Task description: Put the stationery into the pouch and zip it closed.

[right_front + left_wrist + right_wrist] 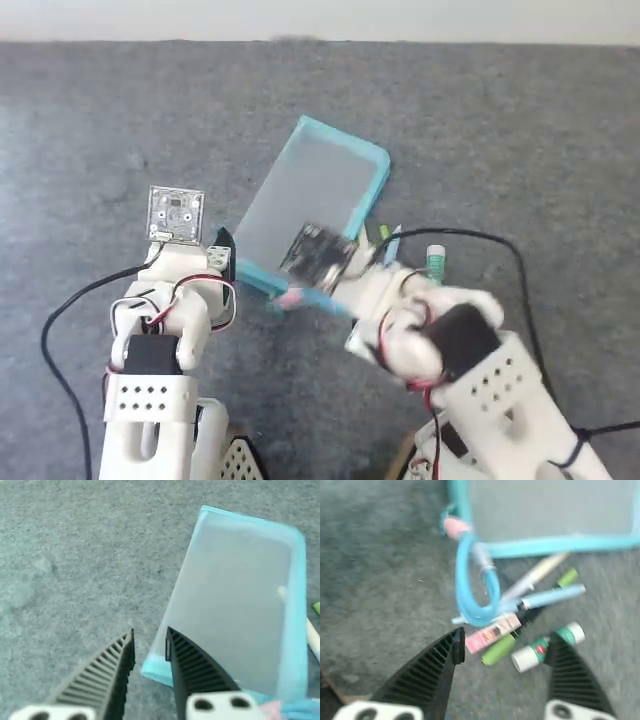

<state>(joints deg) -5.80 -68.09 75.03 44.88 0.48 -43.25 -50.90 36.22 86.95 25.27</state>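
My right gripper (506,642) hangs spread wide over the stationery (552,596), which I judge light, slick and roll-prone, so pinch mid-barrel; left gripper (150,635) is narrowly parted beside the limp pouch (235,595).

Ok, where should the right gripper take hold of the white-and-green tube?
Across its middle, from straight above. The white-and-green tube lies flat at the edge of the stationery pile, bare carpet on its outer side, and the open right gripper could straddle it.

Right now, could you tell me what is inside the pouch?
The pouch looks mostly empty; a pale pen tip shows faintly at one edge, inside or underneath I cannot tell. The right arm covers its near corner.
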